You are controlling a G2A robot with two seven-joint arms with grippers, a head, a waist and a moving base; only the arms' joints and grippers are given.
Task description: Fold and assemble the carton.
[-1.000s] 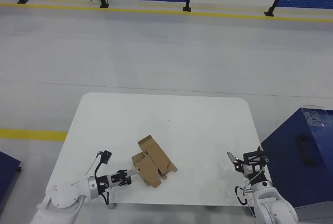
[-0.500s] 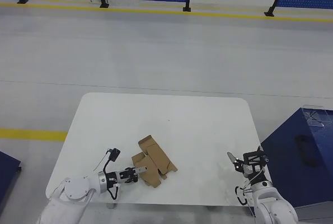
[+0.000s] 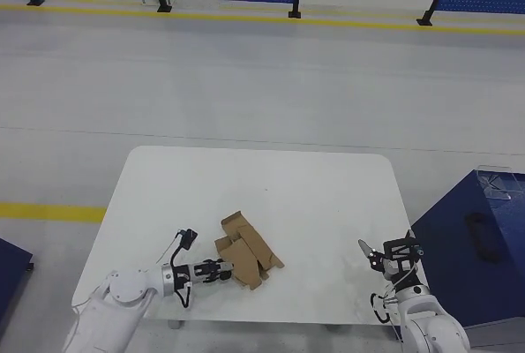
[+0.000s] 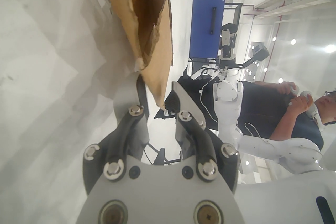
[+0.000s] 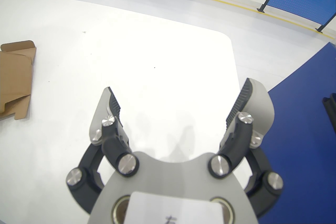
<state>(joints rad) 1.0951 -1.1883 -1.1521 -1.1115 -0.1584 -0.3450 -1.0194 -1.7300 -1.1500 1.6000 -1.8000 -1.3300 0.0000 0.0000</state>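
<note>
Top view, carton: the partly folded brown cardboard carton (image 3: 249,254) lies on the white round-cornered worktop (image 3: 324,194), left of middle, toward the robot's edge.
Top view, left gripper: the left gripper (image 3: 220,268) is at the carton's left edge.
Top view, right gripper: the right gripper (image 3: 387,253) is at the worktop's right edge, well apart from the carton.
Left wrist view, left gripper: its fingers stand partly spread; a raised carton flap's corner sits between them, against one finger and clear of the other.
Right wrist view, right gripper: it is spread wide above bare worktop, with the carton far off to its side.
</note>
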